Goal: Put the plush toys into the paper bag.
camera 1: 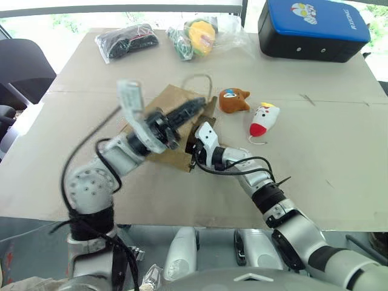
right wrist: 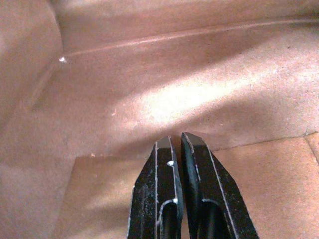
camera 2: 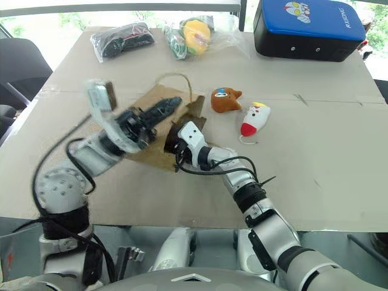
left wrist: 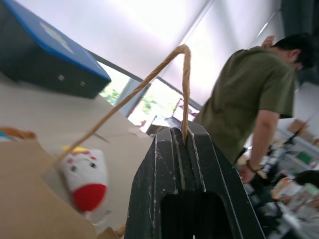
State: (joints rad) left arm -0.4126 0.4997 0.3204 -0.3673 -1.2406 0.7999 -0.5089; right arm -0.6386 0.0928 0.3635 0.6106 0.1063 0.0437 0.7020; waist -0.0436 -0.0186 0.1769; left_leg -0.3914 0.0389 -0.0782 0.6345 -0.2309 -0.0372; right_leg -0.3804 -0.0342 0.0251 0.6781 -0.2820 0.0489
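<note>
The brown paper bag [camera 1: 167,100] lies on the table's middle with its mouth toward the toys. My left gripper [left wrist: 182,132] is shut on one tan cord handle [left wrist: 186,74] and holds it up above the bag. My right gripper [right wrist: 178,140] is shut with nothing in it; its fingers reach in at the bag's mouth, with brown paper all around them. Two plush toys lie on the table just right of the bag: a brown roundish one [camera 1: 233,100] and a white one with a red end [camera 1: 264,120]. The white toy [left wrist: 84,177] appears again past the bag's edge in the left wrist view.
A blue-topped black case [camera 1: 312,27] stands at the far right corner. Clear plastic bags lie along the far edge, one with dark items [camera 1: 127,41], one with yellow-green things [camera 1: 197,35]. A dark chair [camera 1: 21,66] stands left. A person [left wrist: 249,89] stands beyond the table.
</note>
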